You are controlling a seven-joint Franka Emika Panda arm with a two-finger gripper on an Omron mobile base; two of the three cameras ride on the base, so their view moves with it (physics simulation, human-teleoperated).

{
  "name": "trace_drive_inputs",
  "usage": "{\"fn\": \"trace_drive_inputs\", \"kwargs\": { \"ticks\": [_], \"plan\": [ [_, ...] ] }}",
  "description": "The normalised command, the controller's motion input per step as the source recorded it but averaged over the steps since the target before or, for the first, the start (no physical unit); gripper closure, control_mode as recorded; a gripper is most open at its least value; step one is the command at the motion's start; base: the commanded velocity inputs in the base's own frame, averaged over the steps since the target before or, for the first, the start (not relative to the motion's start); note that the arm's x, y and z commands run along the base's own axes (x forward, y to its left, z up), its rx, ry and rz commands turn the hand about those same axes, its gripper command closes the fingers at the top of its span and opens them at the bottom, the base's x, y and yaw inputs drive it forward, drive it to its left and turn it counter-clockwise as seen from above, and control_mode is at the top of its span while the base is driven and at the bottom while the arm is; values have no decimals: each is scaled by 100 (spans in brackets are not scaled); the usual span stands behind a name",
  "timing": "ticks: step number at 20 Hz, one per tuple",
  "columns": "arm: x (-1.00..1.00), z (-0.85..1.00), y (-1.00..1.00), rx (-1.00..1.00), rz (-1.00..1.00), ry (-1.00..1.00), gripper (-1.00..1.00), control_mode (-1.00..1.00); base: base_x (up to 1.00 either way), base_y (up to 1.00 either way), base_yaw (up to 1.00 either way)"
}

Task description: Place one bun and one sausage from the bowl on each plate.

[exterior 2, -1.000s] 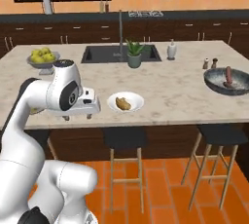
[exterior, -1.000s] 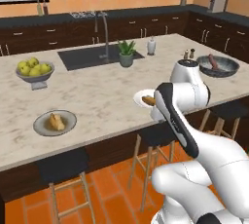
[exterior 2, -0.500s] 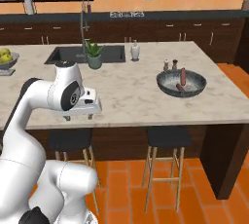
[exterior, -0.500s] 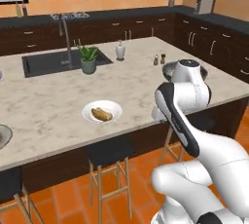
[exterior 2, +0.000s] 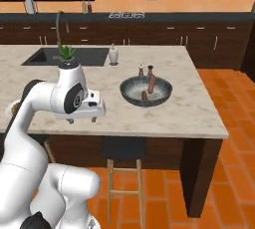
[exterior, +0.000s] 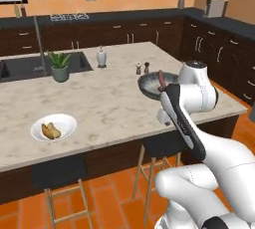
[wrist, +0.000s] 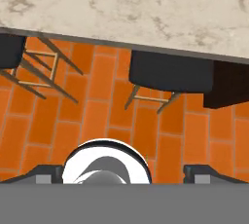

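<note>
Nearest, lower left of right base view: gripper (exterior 2: 83, 120) hanging off the white arm at the near counter edge, jaws spread wide, nothing between them. Hand view: 2 dark fingertips (wrist: 208, 173) far apart at the bottom, brick floor and a black stool (wrist: 171, 74) beyond, marble counter (wrist: 121, 9) edge across the top. Pointed down past the edge, not at any task item.

Middle ground, right base view: bowl (exterior 2: 146, 91) sitting right of and slightly above the gripper in frame, near but apart from it. 2 sausages (exterior 2: 151, 76) in it, 1 propped roughly upright with long axis near vertical, 1 shorter at the near inside wall. Bun in the bowl: none.

Left base view: bowl's rim partly hidden behind the arm at centre right; white plate (exterior: 54, 127) at lower left, well apart from the bowl, already carrying 1 bun (exterior: 50, 131).

Judgement: next move hinges on shifting the gripper rightward in frame and over the bowl, then aligning the jaws across the upright sausage's long axis.

Farther back: salt and pepper shakers (exterior 2: 141, 68), white bottle (exterior 2: 113, 55), potted plant (exterior 2: 65, 54), sink (exterior 2: 64, 56).
</note>
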Motion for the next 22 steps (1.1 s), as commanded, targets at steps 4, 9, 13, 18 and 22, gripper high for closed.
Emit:
{"fn": "trace_drive_inputs", "kwargs": {
  "ticks": [4,9,13,18,22],
  "plan": [
    [0,0,0,0,0,0,-100,100,51,-100,26],
    [0,0,0,0,0,0,-100,100,54,-99,16],
    [0,0,0,0,0,0,-100,100,51,-32,2],
    [0,0,0,0,0,0,-100,100,63,-1,0],
    [0,0,0,0,0,0,-100,100,60,0,2]
  ]
}}
